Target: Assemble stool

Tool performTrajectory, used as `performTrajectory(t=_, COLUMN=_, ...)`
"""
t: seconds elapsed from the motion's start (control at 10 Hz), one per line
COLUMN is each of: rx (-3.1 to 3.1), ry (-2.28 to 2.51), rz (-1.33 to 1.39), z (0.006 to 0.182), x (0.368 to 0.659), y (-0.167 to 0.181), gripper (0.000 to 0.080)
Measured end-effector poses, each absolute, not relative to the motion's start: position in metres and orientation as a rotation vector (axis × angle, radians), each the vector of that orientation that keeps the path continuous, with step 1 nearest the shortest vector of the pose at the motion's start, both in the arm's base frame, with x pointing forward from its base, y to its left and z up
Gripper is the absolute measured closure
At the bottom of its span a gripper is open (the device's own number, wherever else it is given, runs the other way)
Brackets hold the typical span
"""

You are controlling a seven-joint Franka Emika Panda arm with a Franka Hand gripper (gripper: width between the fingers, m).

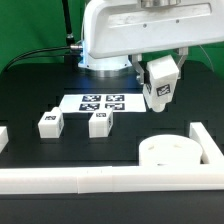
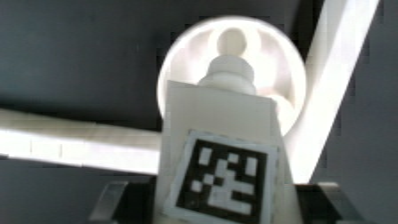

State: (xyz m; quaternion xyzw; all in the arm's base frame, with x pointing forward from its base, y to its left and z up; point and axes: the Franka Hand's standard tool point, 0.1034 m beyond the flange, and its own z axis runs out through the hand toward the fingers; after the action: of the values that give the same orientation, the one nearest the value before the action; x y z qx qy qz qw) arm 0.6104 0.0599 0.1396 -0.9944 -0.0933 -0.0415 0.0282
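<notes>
My gripper [image 1: 162, 80] is shut on a white stool leg [image 1: 160, 84] with a black-and-white tag and holds it tilted in the air above the table. The round white seat [image 1: 166, 151] lies flat below it, at the exterior view's lower right, inside the corner of the rails. In the wrist view the leg [image 2: 228, 130] fills the middle, its peg end pointing at the seat [image 2: 222, 55] beyond. Two more legs lie on the table, one [image 1: 50, 122] at the exterior view's left and one [image 1: 99, 122] near the middle.
The marker board [image 1: 103, 102] lies flat behind the two loose legs. Long white border rails [image 1: 70, 178] run along the front and up the exterior view's right side [image 1: 206, 145]. A short white piece [image 1: 3, 136] sits at the left edge.
</notes>
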Motion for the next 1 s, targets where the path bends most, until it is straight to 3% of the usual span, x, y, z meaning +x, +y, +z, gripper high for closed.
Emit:
performTrajectory(t=0.3, rx=-3.08, ry=-0.507, rz=-0.171, z=0.134, x=0.632, y=0.09, gripper=0.0476)
performTrajectory(t=0.6, rx=-3.077, ry=-0.498, rz=-0.224, z=0.133, x=0.634, y=0.088, gripper=0.0476)
performTrajectory(t=0.8, rx=-3.037, ry=-0.55, rz=-0.537, z=0.132, x=0.645, y=0.105, gripper=0.0476)
performTrajectory(t=1.0, rx=-2.989, ry=-0.59, rz=-0.666, z=0.12, x=0.642, y=0.126, gripper=0.0476)
